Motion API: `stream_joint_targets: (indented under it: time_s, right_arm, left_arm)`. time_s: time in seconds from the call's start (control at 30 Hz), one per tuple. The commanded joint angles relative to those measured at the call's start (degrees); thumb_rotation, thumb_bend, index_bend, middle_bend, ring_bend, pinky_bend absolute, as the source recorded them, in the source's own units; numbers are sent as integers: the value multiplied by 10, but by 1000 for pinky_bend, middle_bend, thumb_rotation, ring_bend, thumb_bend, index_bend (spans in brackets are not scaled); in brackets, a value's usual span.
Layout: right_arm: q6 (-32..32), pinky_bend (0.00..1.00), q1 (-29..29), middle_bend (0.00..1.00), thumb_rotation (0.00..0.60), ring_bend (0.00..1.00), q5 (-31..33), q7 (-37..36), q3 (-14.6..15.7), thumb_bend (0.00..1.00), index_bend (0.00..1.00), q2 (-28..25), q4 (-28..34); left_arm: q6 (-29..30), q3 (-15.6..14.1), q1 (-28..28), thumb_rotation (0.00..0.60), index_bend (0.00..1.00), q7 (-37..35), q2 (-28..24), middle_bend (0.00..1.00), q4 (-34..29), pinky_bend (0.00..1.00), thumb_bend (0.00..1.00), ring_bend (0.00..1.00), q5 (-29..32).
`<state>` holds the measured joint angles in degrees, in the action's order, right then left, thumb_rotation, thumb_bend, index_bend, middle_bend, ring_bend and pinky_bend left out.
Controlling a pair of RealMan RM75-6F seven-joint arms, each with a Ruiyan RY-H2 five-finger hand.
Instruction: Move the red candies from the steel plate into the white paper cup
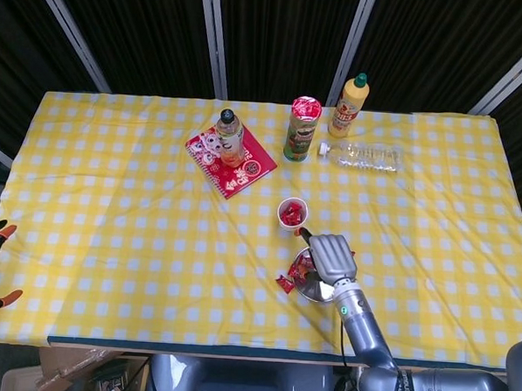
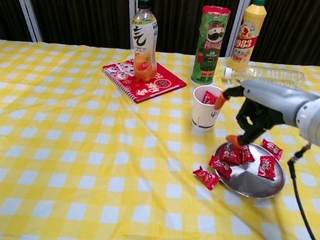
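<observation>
The white paper cup (image 2: 205, 107) (image 1: 292, 212) stands mid-table with red candies showing inside. To its right lies the steel plate (image 2: 252, 182) (image 1: 316, 289), holding several red candies (image 2: 231, 156). One more candy (image 2: 206, 178) (image 1: 285, 283) lies on the cloth just left of the plate. My right hand (image 2: 255, 115) (image 1: 330, 255) hovers over the plate's far-left part, fingers apart and pointing down toward the candies, holding nothing. My left hand is at the far left edge of the head view.
A red notebook (image 2: 143, 81) with an orange drink bottle (image 2: 144, 41) on it lies back left. Behind the cup stand a green Pringles can (image 2: 211, 45) and a yellow bottle (image 2: 247, 31); a clear bottle (image 2: 264, 75) lies on its side.
</observation>
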<state>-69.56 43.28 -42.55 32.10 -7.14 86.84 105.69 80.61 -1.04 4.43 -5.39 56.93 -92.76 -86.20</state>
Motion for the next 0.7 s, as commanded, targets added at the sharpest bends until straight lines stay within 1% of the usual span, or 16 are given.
stream_joint_targets:
  time_s: [0.03, 0.17, 0.3, 0.43, 0.7]
  right_arm:
    - [-5, 972, -20, 824, 600, 855, -6, -4, 22, 376, 324, 6, -15]
    - [1, 972, -30, 823, 600, 855, -10, -4, 36, 376, 374, 9, -30]
    - [11, 972, -37, 824, 600, 855, -10, -7, 41, 376, 384, 11, -45]
    - [23, 972, -40, 824, 600, 855, -8, -9, 40, 376, 385, 15, -61]
    - [39, 972, -42, 823, 600, 855, -1, -15, 30, 376, 385, 23, -95]
  left_arm:
    - [3, 0, -1, 600, 0, 2, 1, 0, 1, 0, 11, 0, -3]
    - [3, 0, -1, 600, 0, 6, 3, 0, 1, 0, 12, 0, -1]
    - [3, 1, -1, 600, 0, 9, 4, 0, 1, 0, 11, 0, 2]
    - [1, 2, -1, 600, 0, 10, 4, 0, 1, 0, 12, 0, 4]
    - [-2, 2, 0, 600, 0, 9, 3, 0, 1, 0, 12, 0, 7]
